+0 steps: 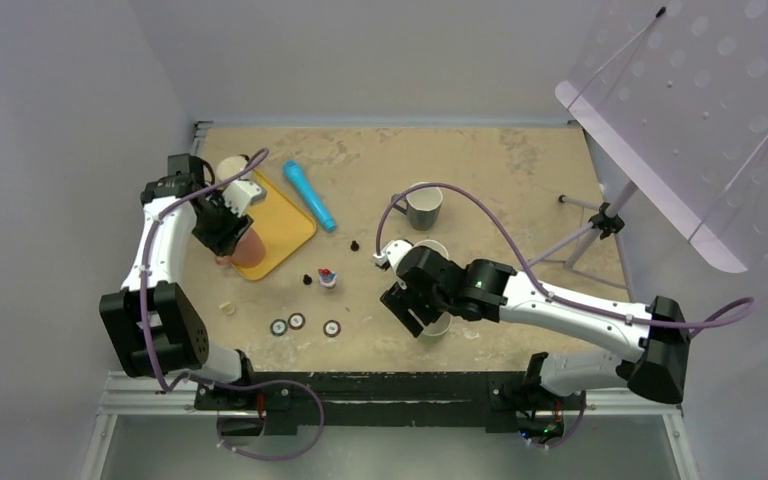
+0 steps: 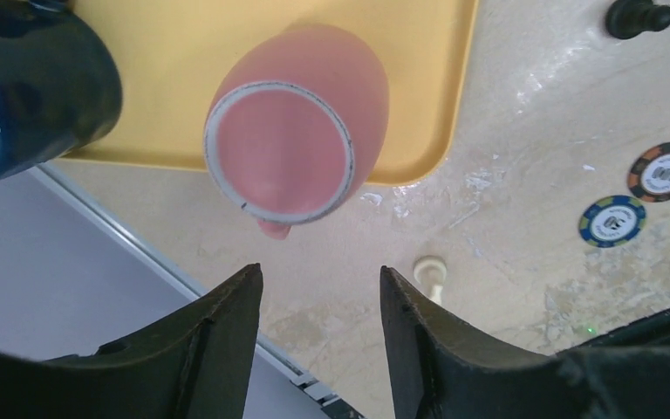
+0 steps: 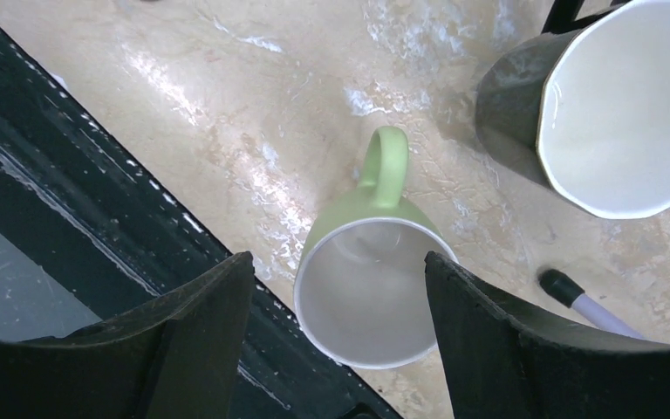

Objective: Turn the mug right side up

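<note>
Plainly, you have most of the job ahead: the pink mug (image 2: pixel 279 153) sits base-up on the near edge of the yellow tray (image 2: pixel 227 44) at the left. Your left gripper (image 2: pixel 318 288) hangs above it, jaws spread and touching nothing. Your right gripper (image 3: pixel 338 288), likewise released, hovers over a green mug (image 3: pixel 358 218) standing mouth-up. Grasping, flipping and setting down all look undone.

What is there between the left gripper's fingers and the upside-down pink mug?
Nothing blocks the way. In the left wrist view, the open left gripper hangs apart from the pink mug; only table shows in the gap.
</note>
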Motion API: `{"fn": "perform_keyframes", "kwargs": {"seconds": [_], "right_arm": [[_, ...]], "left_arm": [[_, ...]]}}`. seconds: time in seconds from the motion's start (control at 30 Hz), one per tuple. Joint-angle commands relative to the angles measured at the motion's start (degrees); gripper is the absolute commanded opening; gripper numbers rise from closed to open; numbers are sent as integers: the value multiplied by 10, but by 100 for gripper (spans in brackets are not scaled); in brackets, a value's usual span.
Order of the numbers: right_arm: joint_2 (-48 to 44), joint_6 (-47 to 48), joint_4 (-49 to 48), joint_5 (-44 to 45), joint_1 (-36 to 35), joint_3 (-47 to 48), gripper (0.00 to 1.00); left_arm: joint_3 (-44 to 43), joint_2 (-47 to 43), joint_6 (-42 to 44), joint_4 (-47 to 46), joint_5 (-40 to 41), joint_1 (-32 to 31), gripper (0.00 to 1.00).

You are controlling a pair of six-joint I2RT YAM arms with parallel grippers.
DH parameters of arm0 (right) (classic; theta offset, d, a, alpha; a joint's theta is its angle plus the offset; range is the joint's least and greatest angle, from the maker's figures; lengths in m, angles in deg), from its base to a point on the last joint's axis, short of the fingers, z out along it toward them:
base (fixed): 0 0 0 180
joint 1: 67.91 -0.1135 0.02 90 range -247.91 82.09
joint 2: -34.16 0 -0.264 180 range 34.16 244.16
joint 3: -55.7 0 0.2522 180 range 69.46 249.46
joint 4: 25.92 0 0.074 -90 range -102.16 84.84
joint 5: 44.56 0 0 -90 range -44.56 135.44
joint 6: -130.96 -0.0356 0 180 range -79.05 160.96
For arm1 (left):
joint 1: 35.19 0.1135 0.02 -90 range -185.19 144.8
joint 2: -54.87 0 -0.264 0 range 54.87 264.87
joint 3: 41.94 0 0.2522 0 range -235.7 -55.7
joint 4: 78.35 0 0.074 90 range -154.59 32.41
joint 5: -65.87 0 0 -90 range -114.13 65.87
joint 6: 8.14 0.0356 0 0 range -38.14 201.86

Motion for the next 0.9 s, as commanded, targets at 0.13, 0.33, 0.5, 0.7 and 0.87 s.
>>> {"fn": "perform_keyframes", "kwargs": {"seconds": [0.13,0.33,0.5,0.7,0.87], "right_arm": [[-50,7,-37,7,2,-8,75],[-46,12,-40,7,1,-3,75],[-31,11,-31,14,1,8,75],[-33,7,-36,9,2,14,75],[-32,4,-27,27,2,35,75]], "left_arm": [[43,55,29,-152,-30,51,45],[92,59,49,-215,-15,53,45],[101,95,40,-222,-40,53,40],[107,106,1,-251,-62,52,0],[98,83,-99,-259,-99,51,0]]}}
